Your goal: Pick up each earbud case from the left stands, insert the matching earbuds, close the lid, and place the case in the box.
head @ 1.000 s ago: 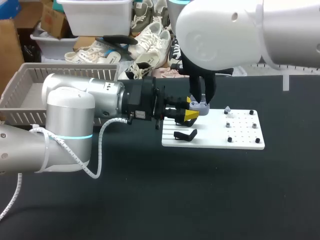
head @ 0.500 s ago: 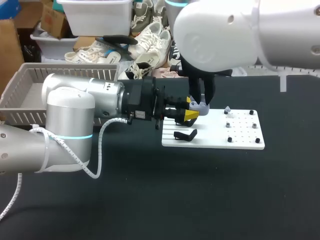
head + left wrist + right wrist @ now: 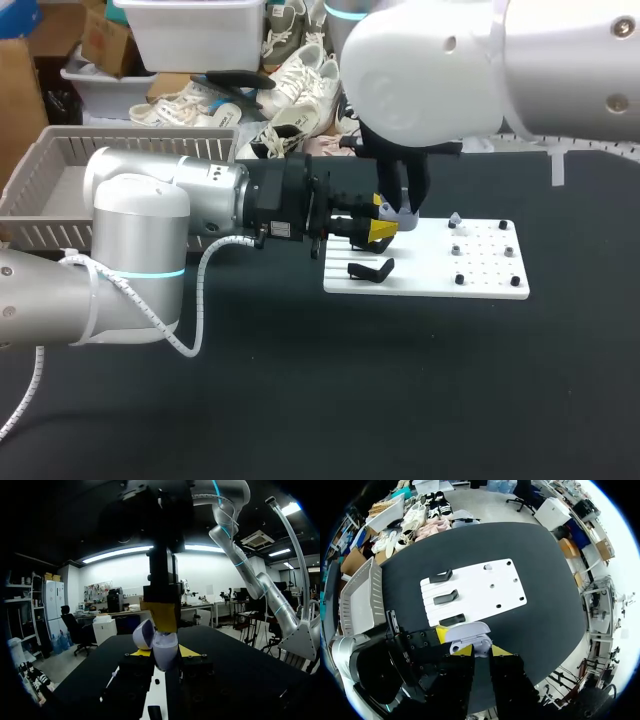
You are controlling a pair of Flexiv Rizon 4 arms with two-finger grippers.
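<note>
1. The right gripper [image 3: 481, 651] comes down from above with its two yellow tips clamped on a small earbud at the lavender earbud case [image 3: 472, 642].
2. The case's lid [image 3: 142, 634] is hinged open and tilts to one side.
3. The left gripper [image 3: 164, 652] lies level, coming in from the side, and the case sits right at its yellow tips. It is pinching the case.
4. The case hangs above the stand end of the white board [image 3: 480, 265], close to the black stands [image 3: 372, 269] and not resting on any that shows.
5. The board lies on the black table [image 3: 400, 400], and the grey basket [image 3: 40, 165] sits well apart at the far left, behind the left arm.
</note>
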